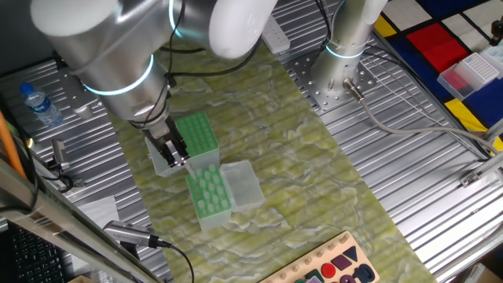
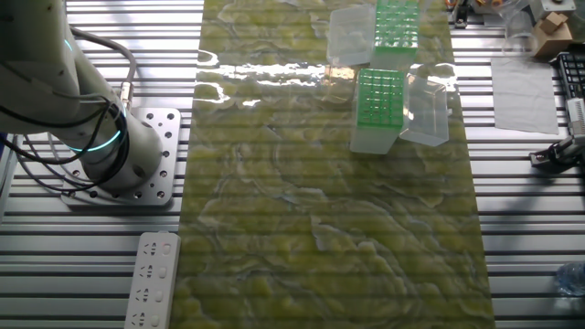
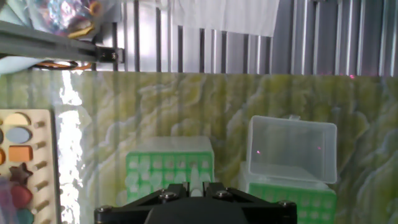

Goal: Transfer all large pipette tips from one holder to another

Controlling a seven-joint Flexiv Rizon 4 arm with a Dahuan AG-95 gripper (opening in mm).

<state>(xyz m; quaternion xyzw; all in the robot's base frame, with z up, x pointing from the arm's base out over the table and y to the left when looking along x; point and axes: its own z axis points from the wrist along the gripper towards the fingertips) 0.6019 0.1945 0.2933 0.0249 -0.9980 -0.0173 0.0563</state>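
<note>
two green racks are set side by side on the desk [image 2: 274, 228], lids flipped open, presumably so tips can be lifted straight out of one and dropped into the other. the hand [image 1: 176, 154] is held high and pointing down between the far rack [image 1: 195, 132] and the near rack [image 1: 209, 187], narrowed on one large pipette tip [image 3: 197, 184] seen between the fingers in the hand view. the other large pipette tips [image 1: 207, 184] are seated in the near rack.

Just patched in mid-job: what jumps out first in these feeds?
Two green racks sit end to end on the yellow-green mat, each with a clear lid flipped open beside it. The gripper hangs between the racks, a pale tip showing between its fingers in the hand view.
</note>
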